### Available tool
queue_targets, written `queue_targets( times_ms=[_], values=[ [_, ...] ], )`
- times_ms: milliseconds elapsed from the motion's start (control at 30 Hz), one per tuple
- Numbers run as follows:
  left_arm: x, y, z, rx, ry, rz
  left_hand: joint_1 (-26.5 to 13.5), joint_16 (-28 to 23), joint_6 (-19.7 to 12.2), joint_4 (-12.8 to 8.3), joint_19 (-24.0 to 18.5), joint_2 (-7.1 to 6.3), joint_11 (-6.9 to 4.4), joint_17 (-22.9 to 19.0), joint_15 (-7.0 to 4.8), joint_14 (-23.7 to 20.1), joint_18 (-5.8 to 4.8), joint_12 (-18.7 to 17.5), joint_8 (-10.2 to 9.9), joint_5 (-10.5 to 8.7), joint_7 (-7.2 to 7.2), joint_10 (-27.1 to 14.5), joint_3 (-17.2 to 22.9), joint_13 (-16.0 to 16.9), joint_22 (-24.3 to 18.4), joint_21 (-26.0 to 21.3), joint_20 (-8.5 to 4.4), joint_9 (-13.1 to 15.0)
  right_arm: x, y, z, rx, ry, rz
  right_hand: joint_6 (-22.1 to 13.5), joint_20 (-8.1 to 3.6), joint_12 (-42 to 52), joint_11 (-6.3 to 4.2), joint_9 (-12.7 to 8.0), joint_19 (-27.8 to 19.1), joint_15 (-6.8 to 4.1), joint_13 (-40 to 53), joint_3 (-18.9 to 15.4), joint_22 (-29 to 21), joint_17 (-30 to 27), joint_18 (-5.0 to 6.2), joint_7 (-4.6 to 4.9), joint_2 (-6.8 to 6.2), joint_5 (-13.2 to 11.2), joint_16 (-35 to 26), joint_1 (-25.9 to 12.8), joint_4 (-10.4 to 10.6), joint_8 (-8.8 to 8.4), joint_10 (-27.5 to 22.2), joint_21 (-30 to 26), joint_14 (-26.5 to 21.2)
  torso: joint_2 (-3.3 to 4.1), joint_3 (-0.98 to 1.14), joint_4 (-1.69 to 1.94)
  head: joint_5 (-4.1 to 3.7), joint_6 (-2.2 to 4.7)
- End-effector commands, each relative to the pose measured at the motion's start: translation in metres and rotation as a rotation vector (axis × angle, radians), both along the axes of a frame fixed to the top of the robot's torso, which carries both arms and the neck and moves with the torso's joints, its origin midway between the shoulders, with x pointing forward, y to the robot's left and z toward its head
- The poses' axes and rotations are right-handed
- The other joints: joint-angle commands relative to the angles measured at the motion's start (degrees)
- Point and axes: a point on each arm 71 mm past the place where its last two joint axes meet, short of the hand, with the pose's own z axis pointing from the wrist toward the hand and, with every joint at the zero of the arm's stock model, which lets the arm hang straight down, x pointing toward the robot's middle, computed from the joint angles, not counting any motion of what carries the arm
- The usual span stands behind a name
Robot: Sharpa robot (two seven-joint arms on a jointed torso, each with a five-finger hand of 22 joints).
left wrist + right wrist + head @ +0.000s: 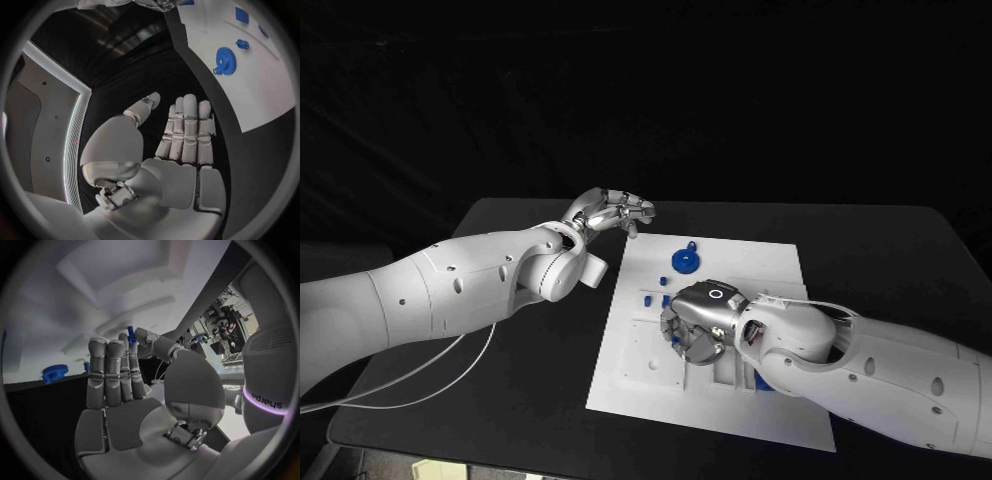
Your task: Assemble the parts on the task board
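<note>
Right wrist view: the right hand [122, 390] has its long fingers straight and side by side, with the thumb brought across to their tips, where a small blue part [131, 333] is pinched between thumb and a fingertip. On the white arm casing beside it the word "sharpa" can be read, printed upside down above a thin lilac light band. Beyond the fingers lies the white task board [69, 315] with raised and sunken shapes, and a blue toothed wheel [55, 372] sits near its edge. Head view: the right hand [698, 322] is over the middle of the task board [747, 262], palm down, its arm entering from the lower right corner; small blue parts [655, 297] lie just beside it on the board, and more blue shows under its fingers. The blue gear [685, 260] lies on the far part of the board, apart from both hands. The left hand [610, 214] is raised over the black table [877, 250] just beyond the board's far left corner, fingers loosely curled and apart, holding nothing. Left wrist view: the left hand [178, 145] shows a flat palm, long fingers straight and together, thumb apart, nothing in it; the gear [225, 61] and other small blue pieces [242, 15] rest on the board [262, 95].
</note>
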Motion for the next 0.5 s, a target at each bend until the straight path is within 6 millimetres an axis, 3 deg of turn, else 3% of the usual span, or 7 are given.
queue_targets(
  times_ms=[33,500],
  values=[
    [-0.0005,-0.003,0.0018,-0.004,-0.014,-0.019,-0.1,-0.4,-0.3,0.2,0.1,0.68,0.04,0.1,0.28,-0.1,0.57,0.1,-0.1,0.19,0.07,-0.2,0.0,0.1,0.1,-0.4,-0.81,-0.1,-0.0029,0.0023,-0.0052,-0.021,0.007,0.01,0.0,-0.22,0.1,-0.02,0.1,0.1,-0.37,-0.2,-0.2,0.9,-0.1,3.65,0.21,0.92,0.2,-0.3,0.3,-0.1,-0.28,1.7,0.3,-0.1,0.01,-0.02,0.03,-0.07,-0.02],
    [-0.0005,-0.0033,0.0018,-0.004,-0.013,-0.019,0.0,-0.4,-0.3,0.2,0.1,0.67,0.05,0.1,0.29,-0.1,0.58,0.1,-0.1,0.18,0.08,-0.3,-0.1,0.1,0.1,-0.4,-0.8,-0.1,-0.0048,0.0068,-0.0085,-0.041,0.021,0.018,0.0,-0.22,0.0,-0.01,0.1,0.0,-0.37,-0.2,-0.3,0.9,-0.1,3.65,0.22,0.95,0.2,-0.3,0.3,-0.2,-0.34,1.6,0.3,-0.1,-0.03,-0.01,-0.02,-0.13,-0.23]
  ],
)
